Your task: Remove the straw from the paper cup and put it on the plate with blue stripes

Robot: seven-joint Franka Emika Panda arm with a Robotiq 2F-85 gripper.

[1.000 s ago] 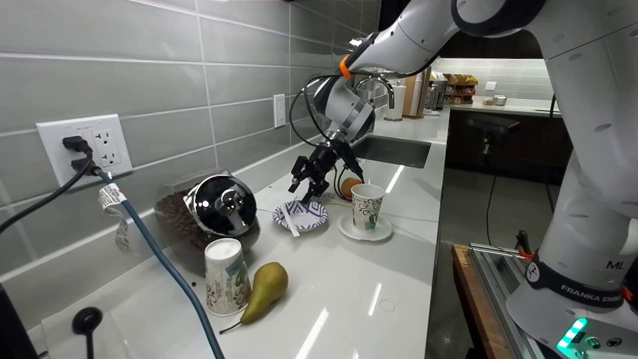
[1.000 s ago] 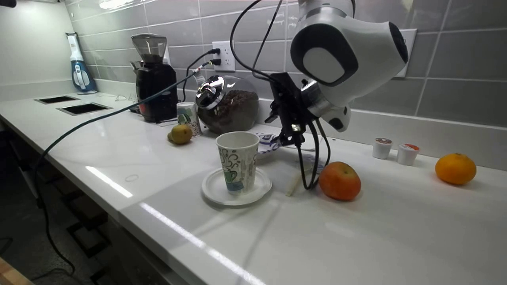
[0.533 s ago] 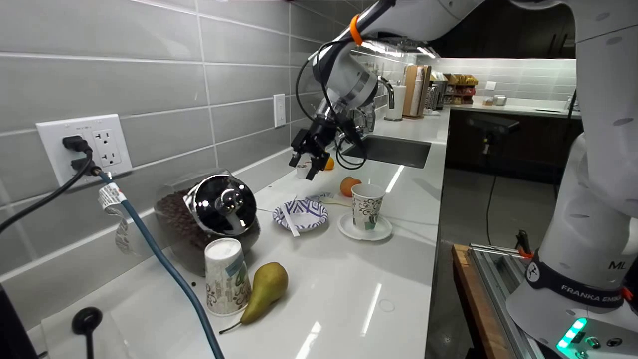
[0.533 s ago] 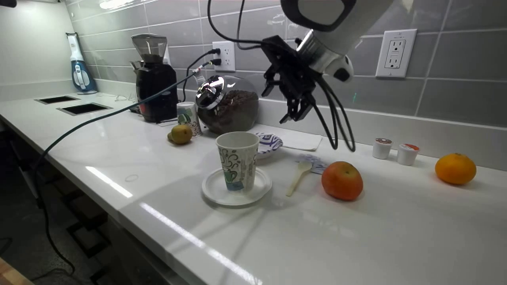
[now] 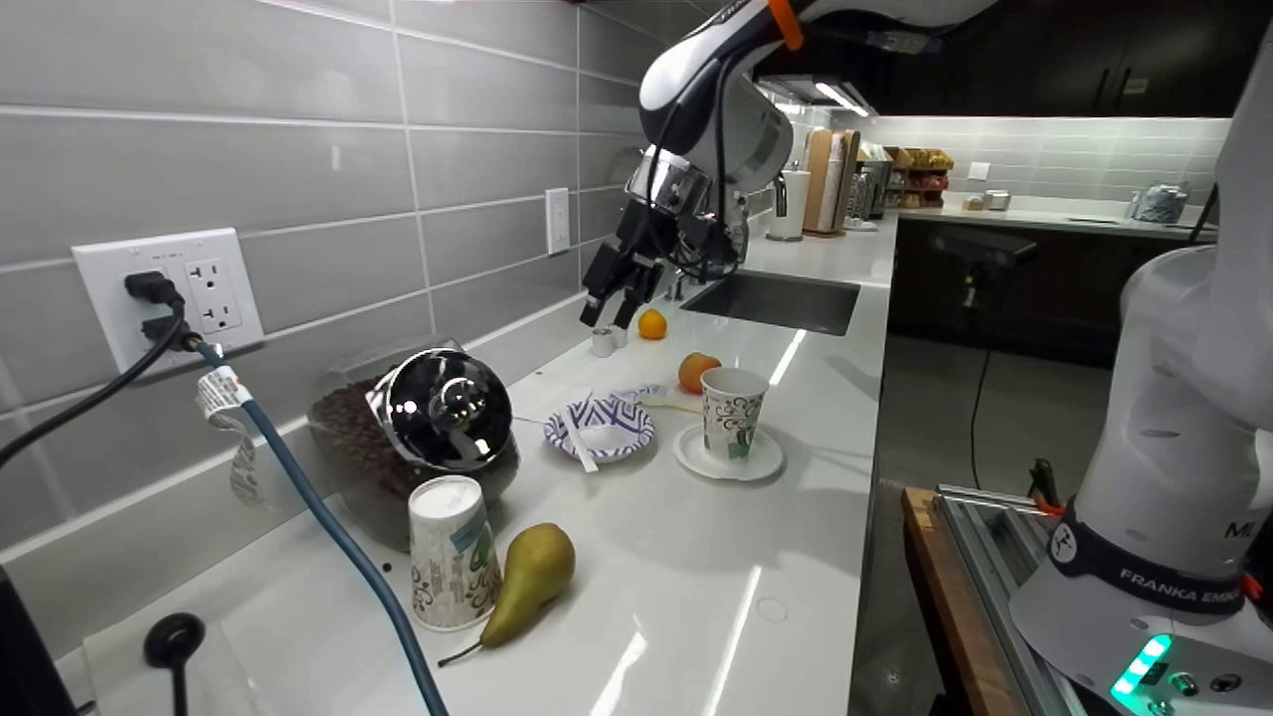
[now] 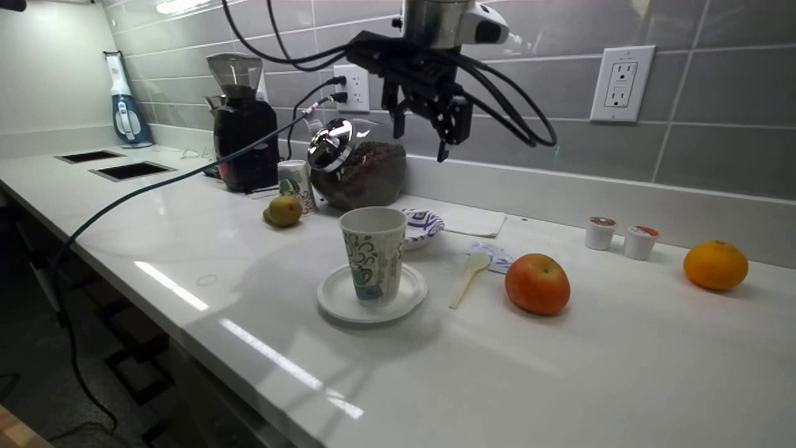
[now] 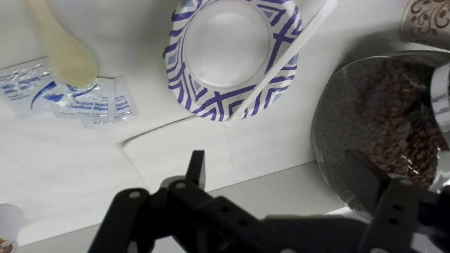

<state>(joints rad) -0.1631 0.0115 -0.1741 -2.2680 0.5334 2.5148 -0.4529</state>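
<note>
The white straw (image 5: 577, 441) lies tilted across the rim of the plate with blue stripes (image 5: 641, 426). In the wrist view, the straw (image 7: 279, 63) crosses the right side of the striped plate (image 7: 174, 72). The paper cup (image 5: 731, 418) stands upright on a plain white saucer, and nothing sticks out of it. The paper cup (image 6: 374, 255) partly hides the striped plate (image 6: 428, 225) in an exterior view. My gripper (image 5: 605, 316) is open and empty, raised well above the counter near the wall. Its fingers (image 7: 276, 158) are wide apart in the wrist view, touching nothing.
A glass jar of beans (image 5: 363, 447), an upside-down paper cup (image 5: 453, 557) and a pear (image 5: 532, 582) stand near the wall. An apple (image 6: 537, 284), a spoon (image 6: 467, 280), small pods (image 6: 600, 234) and an orange (image 6: 715, 265) lie on the counter.
My gripper was low by the striped plate and has risen away from it, tilting to point more downward. The straw, plate and cup have not moved.
</note>
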